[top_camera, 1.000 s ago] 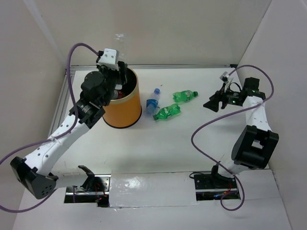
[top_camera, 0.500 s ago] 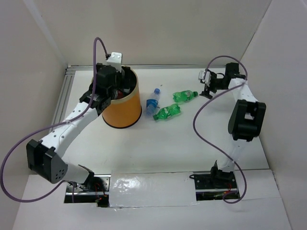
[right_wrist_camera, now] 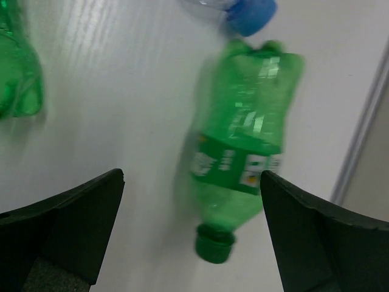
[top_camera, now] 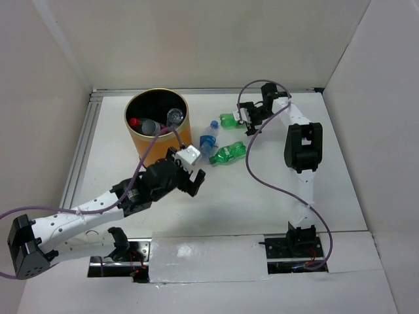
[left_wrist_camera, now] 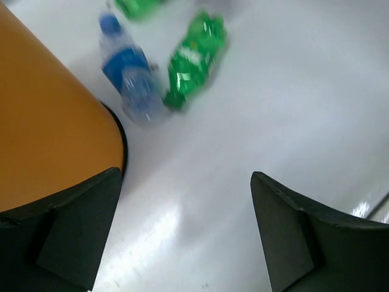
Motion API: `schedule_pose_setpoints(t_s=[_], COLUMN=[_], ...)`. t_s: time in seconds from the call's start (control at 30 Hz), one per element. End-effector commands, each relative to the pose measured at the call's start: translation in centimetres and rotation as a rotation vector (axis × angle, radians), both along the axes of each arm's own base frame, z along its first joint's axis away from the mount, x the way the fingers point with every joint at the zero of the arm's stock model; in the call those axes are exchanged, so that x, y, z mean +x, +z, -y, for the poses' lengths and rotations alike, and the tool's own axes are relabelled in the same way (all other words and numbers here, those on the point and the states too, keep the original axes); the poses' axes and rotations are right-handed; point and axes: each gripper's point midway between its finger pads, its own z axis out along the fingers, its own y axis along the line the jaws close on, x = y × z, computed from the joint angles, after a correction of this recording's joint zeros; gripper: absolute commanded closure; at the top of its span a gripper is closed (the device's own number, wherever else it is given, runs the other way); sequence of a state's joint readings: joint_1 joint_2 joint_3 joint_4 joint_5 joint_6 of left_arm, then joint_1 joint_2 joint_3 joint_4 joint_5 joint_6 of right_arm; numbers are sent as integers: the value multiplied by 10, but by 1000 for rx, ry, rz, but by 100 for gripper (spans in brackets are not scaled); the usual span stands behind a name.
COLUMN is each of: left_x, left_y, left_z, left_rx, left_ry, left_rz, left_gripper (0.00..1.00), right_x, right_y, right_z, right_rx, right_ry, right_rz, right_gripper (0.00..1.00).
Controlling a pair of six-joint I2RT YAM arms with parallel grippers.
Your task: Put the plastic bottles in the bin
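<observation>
The orange bin [top_camera: 171, 139] stands at the back left with several plastic bottles inside, one red-capped [top_camera: 134, 122]. On the table lie a blue-label bottle [top_camera: 209, 138] and two green bottles [top_camera: 228, 152] [top_camera: 228, 120]. My left gripper [top_camera: 192, 182] hovers open just in front of the bin, empty; its wrist view shows the bin wall [left_wrist_camera: 42, 134], the blue-label bottle [left_wrist_camera: 130, 72] and a green bottle [left_wrist_camera: 194, 55] ahead. My right gripper [top_camera: 248, 127] is open over the far green bottle [right_wrist_camera: 243, 146], whose cap [right_wrist_camera: 213, 246] points toward the open fingers [right_wrist_camera: 322, 237].
White walls close in the table on the left, back and right. A metal rail [top_camera: 84, 147] runs along the left edge and another along the back [top_camera: 216, 91]. The purple cables [top_camera: 258, 173] of the arms loop over the table.
My left arm left the bin's mouth and swung down in front of it, its jaws opening. My right arm reached left to the far green bottle, which now lies further left; its jaws opened wider.
</observation>
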State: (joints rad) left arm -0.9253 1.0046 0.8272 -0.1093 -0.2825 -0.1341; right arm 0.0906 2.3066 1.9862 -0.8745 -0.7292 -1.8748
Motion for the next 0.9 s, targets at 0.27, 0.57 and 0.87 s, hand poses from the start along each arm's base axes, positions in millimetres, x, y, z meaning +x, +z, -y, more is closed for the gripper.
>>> schedule_pose_setpoints(t_s=[0.27,0.57,0.87], left_x=[-18,-29,-34], left_y=[-23,-32,-43], left_z=[6,1,2], left_rx=[-39,-37,-28], left_ry=[66,70,57], left_rz=[-66,-91,-108], left_gripper=[0,0,0], right_x=[0,-41,-66], right_y=[-57,-1,56], right_z=[-6,-21,-1], right_rx=[-90,58,119], right_ry=[-153,-27,-3], right_rz=[-140,-176,-86], right_gripper=[1,6,7])
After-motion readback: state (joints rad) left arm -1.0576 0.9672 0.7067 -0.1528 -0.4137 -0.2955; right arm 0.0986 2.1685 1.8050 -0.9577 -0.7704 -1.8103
